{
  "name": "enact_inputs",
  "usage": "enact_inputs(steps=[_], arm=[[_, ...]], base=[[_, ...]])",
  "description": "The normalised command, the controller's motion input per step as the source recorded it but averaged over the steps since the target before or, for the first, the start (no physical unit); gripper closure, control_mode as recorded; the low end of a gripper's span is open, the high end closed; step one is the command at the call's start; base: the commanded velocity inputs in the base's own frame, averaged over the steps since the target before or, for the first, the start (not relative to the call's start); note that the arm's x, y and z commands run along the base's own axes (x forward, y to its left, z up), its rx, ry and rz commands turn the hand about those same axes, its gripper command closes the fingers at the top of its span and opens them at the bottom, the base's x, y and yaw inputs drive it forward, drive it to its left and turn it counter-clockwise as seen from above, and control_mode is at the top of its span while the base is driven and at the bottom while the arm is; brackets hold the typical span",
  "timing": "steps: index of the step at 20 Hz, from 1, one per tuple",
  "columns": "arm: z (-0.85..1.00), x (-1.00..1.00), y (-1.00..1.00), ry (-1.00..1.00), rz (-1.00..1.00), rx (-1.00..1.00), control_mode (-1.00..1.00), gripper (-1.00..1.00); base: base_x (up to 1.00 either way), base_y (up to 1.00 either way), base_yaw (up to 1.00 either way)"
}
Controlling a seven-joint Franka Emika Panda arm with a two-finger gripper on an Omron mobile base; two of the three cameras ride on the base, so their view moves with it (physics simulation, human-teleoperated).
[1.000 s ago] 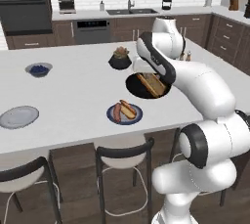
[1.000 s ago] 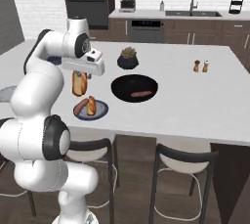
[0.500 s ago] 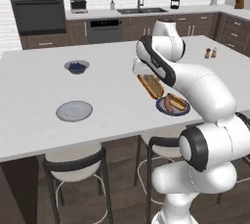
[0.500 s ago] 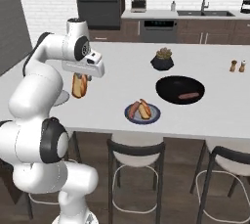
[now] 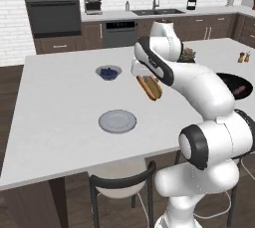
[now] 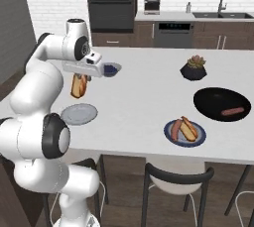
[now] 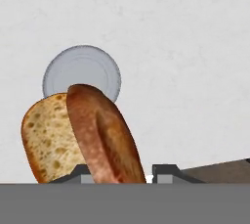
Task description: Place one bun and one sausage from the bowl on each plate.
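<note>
From the left base view, the gripper (image 5: 149, 78) hangs above the white island counter (image 5: 60, 102), clenched on a hot-dog bun (image 5: 149, 87) that dangles beneath it, tilted; the plain pale grey plate (image 5: 117, 121) lies bare on the counter nearer the front edge, apart from the bun and lower left of it in the picture. A small bowl of blue berries (image 5: 108, 72) sits farther back, and the glossy black bowl (image 5: 238, 86) with one sausage (image 5: 239, 90) in it shows at the right behind the arm. In the right base view the bun (image 6: 78, 85) hangs under the gripper (image 6: 79, 76) just above and beside the grey plate (image 6: 79, 114); the blue-rimmed plate (image 6: 185, 132) already carries a bun and sausage, the black bowl (image 6: 222, 104) holds the last sausage (image 6: 233, 111), and a faceted pot with a succulent (image 6: 193, 69) stands behind. In the hand view the bun (image 7: 78, 135) rises between the finger tips (image 7: 166, 171), cut face to one side, with the grey plate (image 7: 81, 73) beyond it, partly hidden by the bun. The risk I see: the bun is not yet centred over the plate, so letting go now could drop it on the rim or counter; gripped at one end and tilted, it might also tip and roll off the flat plate.
</note>
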Motion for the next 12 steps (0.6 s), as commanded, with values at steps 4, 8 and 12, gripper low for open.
enact_inputs(steps=[4,8,12], arm=[[-0.45,0.73,0.38,0.12,0.00,-0.04,-1.00,1.00],[-0.79,0.78,0.54,0.18,0.00,-0.09,-1.00,1.00],[-0.91,0.67,0.40,0.18,0.00,-0.10,-1.00,1.00]], base=[[0.00,0.00,0.00],[0.00,0.00,0.00],[0.00,0.00,0.00]])
